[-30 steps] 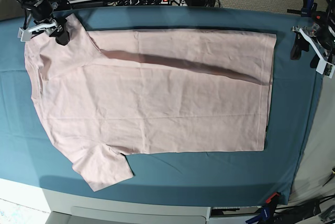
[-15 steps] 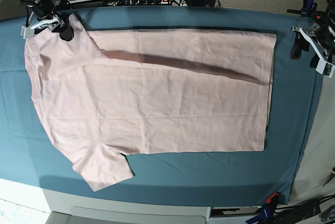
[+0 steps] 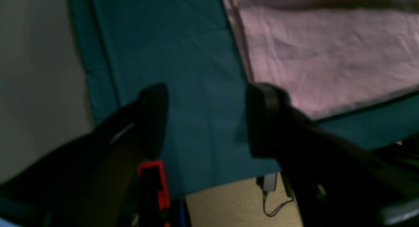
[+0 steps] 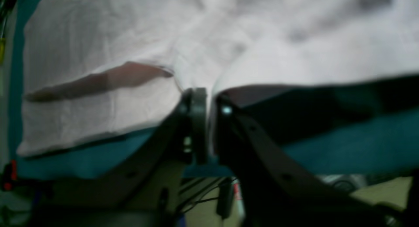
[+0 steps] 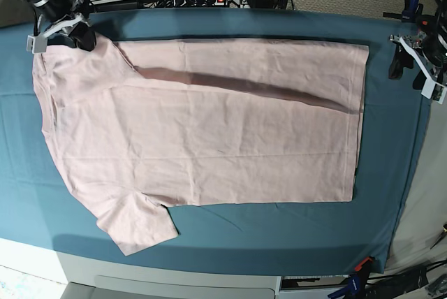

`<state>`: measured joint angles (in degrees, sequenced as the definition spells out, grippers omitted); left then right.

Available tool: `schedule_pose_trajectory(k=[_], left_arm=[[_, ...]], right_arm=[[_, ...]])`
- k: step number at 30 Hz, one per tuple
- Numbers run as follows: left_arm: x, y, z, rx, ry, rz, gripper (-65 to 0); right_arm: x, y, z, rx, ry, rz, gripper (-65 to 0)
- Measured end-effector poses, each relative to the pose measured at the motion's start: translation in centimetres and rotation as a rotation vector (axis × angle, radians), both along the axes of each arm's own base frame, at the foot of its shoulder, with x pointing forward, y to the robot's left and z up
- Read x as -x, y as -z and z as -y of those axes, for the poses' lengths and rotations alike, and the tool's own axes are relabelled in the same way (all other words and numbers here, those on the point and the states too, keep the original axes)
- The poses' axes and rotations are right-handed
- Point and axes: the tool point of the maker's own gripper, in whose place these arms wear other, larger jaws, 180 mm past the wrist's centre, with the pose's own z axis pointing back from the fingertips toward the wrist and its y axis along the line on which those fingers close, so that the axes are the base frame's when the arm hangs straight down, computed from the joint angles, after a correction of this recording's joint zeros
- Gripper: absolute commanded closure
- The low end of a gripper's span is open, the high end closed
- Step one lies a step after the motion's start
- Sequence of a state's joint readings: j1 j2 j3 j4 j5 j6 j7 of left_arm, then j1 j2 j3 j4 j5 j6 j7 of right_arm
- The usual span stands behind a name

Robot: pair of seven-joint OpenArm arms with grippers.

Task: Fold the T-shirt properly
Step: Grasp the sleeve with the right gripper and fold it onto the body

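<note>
Right wrist: right gripper [image 4: 209, 122] clamped on T-shirt [image 5: 209, 131] sleeve | left gripper [image 3: 206, 119] agape, empty | lift slowly, keep hem taut

The right gripper [image 5: 78, 36], open a second ago over the upper sleeve of the large pale pink cotton T-shirt [image 5: 209, 131], has shifted up toward the table's far edge and closed; its jaws now pinch the sleeve's hem, seen from the right wrist.

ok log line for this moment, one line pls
stage: sleeve grasp | right gripper: shut on T-shirt sleeve edge | left gripper: open, over teal table cloth beside hem, holding nothing
</note>
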<state>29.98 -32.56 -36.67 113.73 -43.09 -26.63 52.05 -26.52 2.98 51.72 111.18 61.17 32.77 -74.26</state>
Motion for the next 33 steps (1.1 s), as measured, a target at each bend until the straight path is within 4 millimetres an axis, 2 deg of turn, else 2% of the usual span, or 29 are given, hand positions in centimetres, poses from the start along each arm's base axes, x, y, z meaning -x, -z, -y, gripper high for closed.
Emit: schedule_pose_trajectory(k=[4, 13, 19, 23, 29, 30, 32, 33], left_arm=[[0.0, 0.0, 0.0, 0.0, 0.0, 0.0, -35.3], [0.0, 0.0, 0.0, 0.0, 0.0, 0.0, -35.3], [0.0, 0.0, 0.0, 0.0, 0.0, 0.0, -35.3], [0.0, 0.0, 0.0, 0.0, 0.0, 0.0, -35.3], [0.0, 0.0, 0.0, 0.0, 0.0, 0.0, -35.3], [0.0, 0.0, 0.0, 0.0, 0.0, 0.0, -35.3], [0.0, 0.0, 0.0, 0.0, 0.0, 0.0, -35.3], [0.0, 0.0, 0.0, 0.0, -0.001, 0.0, -35.3]], right_arm=[[-1.3, -2.3, 0.4, 0.112, -0.014, 0.072, 0.0], [-3.9, -3.1, 1.2, 0.192, 0.011, 0.122, 0.0], [-6.9, -2.6, -2.3, 0.202, -0.099, 0.153, 0.0], [-9.8, -2.9, -4.4, 0.267, -0.172, 0.191, 0.0], [-12.9, -4.3, -5.0, 0.376, -0.2, 0.244, 0.0], [-13.2, -4.5, -4.9, 0.392, -0.202, 0.247, -5.4], [-13.6, -5.0, -4.4, 0.427, -0.198, 0.262, -30.4], [-13.8, -5.3, -3.9, 0.456, -0.193, 0.275, -38.3]])
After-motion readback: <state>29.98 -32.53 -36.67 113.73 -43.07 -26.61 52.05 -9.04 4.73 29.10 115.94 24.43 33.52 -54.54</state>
